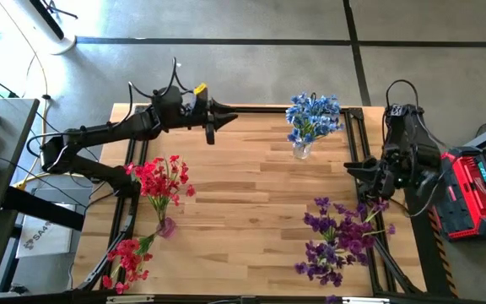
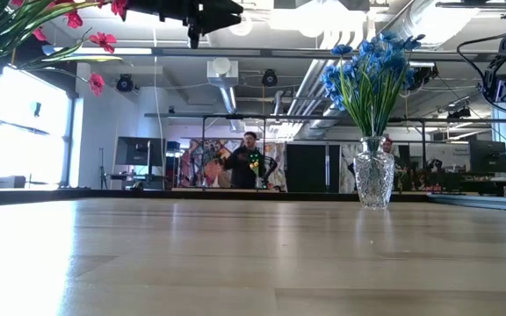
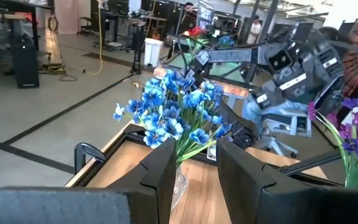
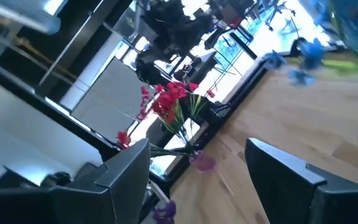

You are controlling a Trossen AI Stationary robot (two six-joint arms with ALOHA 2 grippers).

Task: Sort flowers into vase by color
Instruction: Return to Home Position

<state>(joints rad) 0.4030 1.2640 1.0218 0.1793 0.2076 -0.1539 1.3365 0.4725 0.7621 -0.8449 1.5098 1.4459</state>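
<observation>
Nearest edge: purple flowers (image 1: 337, 241) bunched at near-right corner, vase not made out. A red bunch (image 1: 127, 256) sits at near-left corner. Just behind it, more red flowers (image 1: 164, 179) stand in a small pinkish vase (image 1: 166, 226). Right gripper (image 4: 197, 149) hangs by the right edge of the table (image 1: 251, 194), just beyond the purple tops, fingers spread wide, nothing btwn them. Farther back, far-right, blue flowers (image 1: 314, 116) stand upright in a clear glass vase (image 2: 374, 171). Left gripper (image 1: 223, 118) hovers over the far edge, pointing twd the blue bunch, fingers a little apart, empty. Beyond the table, a person (image 2: 249, 160) stands in the room.
</observation>
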